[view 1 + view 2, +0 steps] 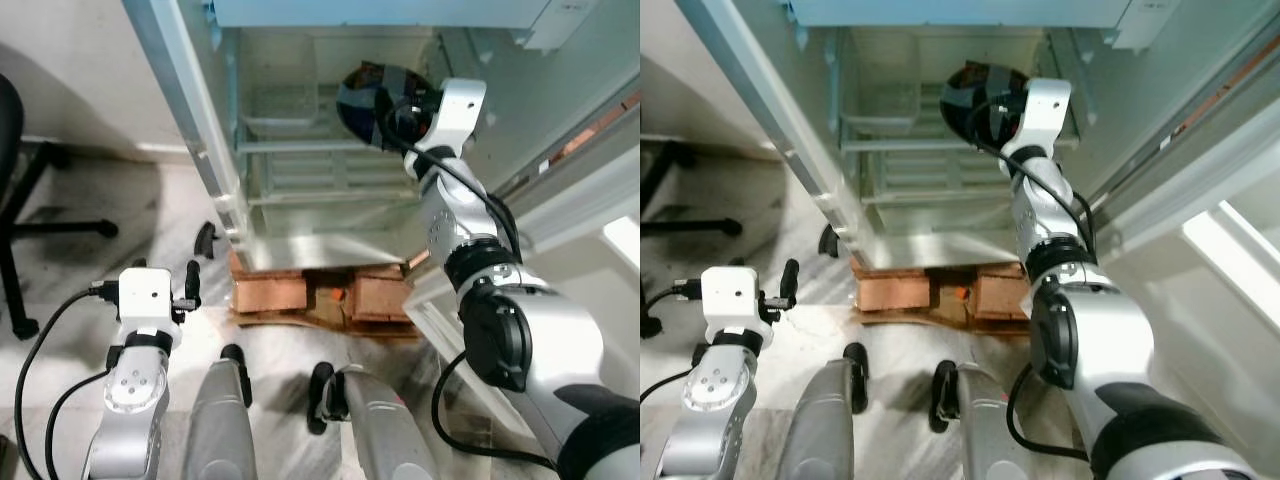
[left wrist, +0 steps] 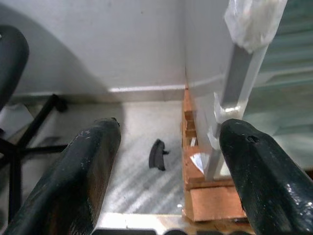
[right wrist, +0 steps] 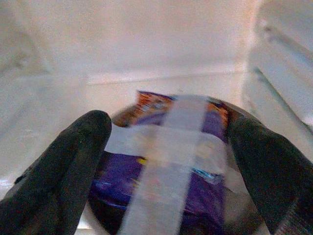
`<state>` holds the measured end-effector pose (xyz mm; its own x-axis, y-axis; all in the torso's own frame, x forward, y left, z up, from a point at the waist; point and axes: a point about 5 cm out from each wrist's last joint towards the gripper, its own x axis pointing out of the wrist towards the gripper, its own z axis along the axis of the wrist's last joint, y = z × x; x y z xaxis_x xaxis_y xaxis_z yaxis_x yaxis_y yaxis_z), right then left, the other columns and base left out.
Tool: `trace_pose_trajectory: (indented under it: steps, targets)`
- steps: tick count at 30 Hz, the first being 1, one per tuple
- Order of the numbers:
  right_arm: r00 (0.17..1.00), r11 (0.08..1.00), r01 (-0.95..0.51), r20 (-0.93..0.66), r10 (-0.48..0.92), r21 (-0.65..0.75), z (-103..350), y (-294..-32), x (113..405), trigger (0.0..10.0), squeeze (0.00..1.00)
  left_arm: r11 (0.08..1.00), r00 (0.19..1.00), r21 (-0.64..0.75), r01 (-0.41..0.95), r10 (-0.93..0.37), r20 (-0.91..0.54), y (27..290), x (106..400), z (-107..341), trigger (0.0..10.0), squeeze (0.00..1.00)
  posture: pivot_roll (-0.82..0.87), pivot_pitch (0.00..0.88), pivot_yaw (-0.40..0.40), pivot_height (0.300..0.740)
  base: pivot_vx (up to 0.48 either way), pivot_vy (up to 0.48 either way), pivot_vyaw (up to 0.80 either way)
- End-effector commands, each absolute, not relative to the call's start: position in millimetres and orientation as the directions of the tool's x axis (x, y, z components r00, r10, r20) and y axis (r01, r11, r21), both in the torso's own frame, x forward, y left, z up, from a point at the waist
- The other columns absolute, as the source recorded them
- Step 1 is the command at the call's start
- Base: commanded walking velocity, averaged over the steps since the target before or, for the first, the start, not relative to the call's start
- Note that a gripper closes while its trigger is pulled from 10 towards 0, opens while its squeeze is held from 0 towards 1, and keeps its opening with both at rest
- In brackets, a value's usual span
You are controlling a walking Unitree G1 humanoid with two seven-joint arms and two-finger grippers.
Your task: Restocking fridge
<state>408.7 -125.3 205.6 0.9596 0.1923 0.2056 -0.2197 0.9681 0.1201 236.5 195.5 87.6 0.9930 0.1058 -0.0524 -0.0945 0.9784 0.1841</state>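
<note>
Right arm, foreground: extended into the open fridge (image 1: 300,170). Fridge: raised on wooden blocks (image 1: 320,295); its shelves look bare, so far as can be seen. Right gripper (image 3: 166,161): open around a taped purple packet in a bowl (image 1: 975,105) inside the cavity. Step, as judged: placing; next, draw back out. Left gripper (image 2: 166,161): spread, idle, low beside the fridge's edge.

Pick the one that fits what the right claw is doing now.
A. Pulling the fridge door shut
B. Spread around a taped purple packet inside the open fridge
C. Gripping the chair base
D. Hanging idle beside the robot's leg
B: the right claw has a finger on each side of the taped purple packet, reached into the fridge.
</note>
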Motion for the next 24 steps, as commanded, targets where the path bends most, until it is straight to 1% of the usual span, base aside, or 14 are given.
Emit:
trace_pose_trajectory:
  steps: [1, 2, 4, 7, 8, 9, 12, 14, 15, 16, 19, 20, 23, 24]
  targets:
    - [0.951, 0.96, -0.258, 0.204, 0.233, 0.106, 198.3, -128.1, 405.3, 10.0, 0.39, 0.977, 0.991, 0.195, -0.085, 0.103, -0.084, 196.9, 233.0, 78.6, 10.0, 0.0, 0.17, 0.16, -0.05, 0.74, 0.0, 0.0, 0.0]
    - [0.94, 0.95, -0.3, 0.2, 0.278, 0.09, 192.9, -126.4, 402.7, 10.0, 0.0, 0.977, 0.992, 0.2, -0.079, 0.097, -0.082, 196.4, 236.1, 77.0, 10.0, 0.0, 0.16, 0.143, -0.031, 0.74, 0.0, 0.0, 0.0]
    - [0.914, 0.927, -0.376, 0.17, 0.368, 0.015, 180.9, -119.5, 396.8, 10.0, 0.0, 0.975, 0.991, 0.206, -0.087, 0.106, -0.084, 197.7, 237.7, 74.8, 10.0, 0.0, 0.14, 0.128, -0.016, 0.74, 0.0, 0.0, 0.0]
    - [0.897, 0.911, -0.411, 0.165, 0.409, -0.026, 173.4, -118.2, 391.9, 10.0, 0.0, 0.975, 0.991, 0.212, -0.074, 0.096, -0.094, 195.9, 238.2, 71.8, 10.0, 0.0, 0.12, 0.108, 0.001, 0.74, 0.0, 0.0, 0.0]
    - [0.886, 0.904, -0.426, 0.186, 0.426, -0.04, 169.8, -119.2, 387.2, 10.0, 0.0, 0.975, 0.993, 0.218, -0.047, 0.069, -0.093, 192.7, 239.7, 69.8, 10.0, 0.0, 0.11, 0.091, 0.005, 0.74, 0.0, 0.0, 0.0]
    - [0.886, 0.904, -0.426, 0.186, 0.426, -0.04, 169.8, -119.2, 387.2, 10.0, 0.0, 0.975, 0.993, 0.218, -0.047, 0.069, -0.093, 192.7, 239.7, 69.8, 10.0, 0.0, 0.11, 0.091, 0.005, 0.74, 0.0, 0.0, 0.0]
    - [0.869, 0.887, -0.461, 0.191, 0.457, -0.024, 153.8, -126.0, 373.6, 10.0, 0.0, 0.978, 0.997, 0.207, -0.015, 0.032, -0.076, 184.1, 247.0, 71.4, 10.0, 0.0, 0.09, 0.069, 0.005, 0.74, 0.0, 0.0, 0.0]
    - [0.885, 0.903, -0.431, 0.199, 0.422, 0.001, 143.8, -134.6, 363.8, 10.0, 0.0, 0.979, 0.998, 0.206, -0.005, 0.016, -0.055, 178.2, 250.0, 74.6, 10.0, 0.0, 0.09, 0.062, -0.001, 0.74, 0.0, 0.0, 0.0]
    - [0.911, 0.925, -0.377, 0.202, 0.361, 0.046, 132.4, -145.2, 351.7, 10.0, 0.0, 0.978, 0.999, 0.208, 0.001, 0.008, -0.043, 173.1, 251.4, 76.2, 10.0, 0.0, 0.09, 0.059, -0.006, 0.74, 0.0, 0.0, 0.0]
    - [0.911, 0.925, -0.377, 0.202, 0.361, 0.046, 132.4, -145.2, 351.7, 10.0, 0.0, 0.978, 0.999, 0.208, 0.001, 0.008, -0.043, 173.1, 251.4, 76.2, 10.0, 0.0, 0.09, 0.059, -0.006, 0.74, 0.0, 0.0, 0.0]
    - [0.934, 0.949, -0.312, 0.198, 0.298, 0.045, 119.0, -155.2, 333.9, 10.0, 0.0, 0.977, 0.999, 0.214, 0.004, 0.005, -0.043, 170.2, 249.5, 73.9, 10.0, 0.0, 0.08, 0.058, -0.008, 0.74, 0.0, 0.0, 0.0]
    - [0.948, 0.963, -0.27, 0.183, 0.261, 0.025, 107.8, -158.6, 319.6, 10.0, 0.0, 0.978, 0.999, 0.211, 0.001, 0.01, -0.051, 170.9, 246.9, 71.3, 10.0, 0.0, 0.07, 0.06, -0.002, 0.74, 0.0, 0.0, 0.0]
    - [0.961, 0.968, -0.244, 0.148, 0.233, 0.061, 95.6, -156.3, 305.5, 10.0, 0.0, 0.975, 0.998, 0.224, -0.003, 0.018, -0.063, 171.6, 245.7, 68.1, 10.0, 0.0, 0.07, 0.063, 0.001, 0.74, 0.0, 0.0, 0.0]
    - [0.96, 0.964, -0.256, 0.139, 0.244, 0.072, 93.7, -153.7, 302.1, 10.0, 0.0, 0.975, 0.998, 0.224, 0.001, 0.014, -0.066, 171.0, 245.9, 67.4, 10.0, 0.0, 0.07, 0.065, 0.0, 0.74, 0.0, 0.0, 0.0]
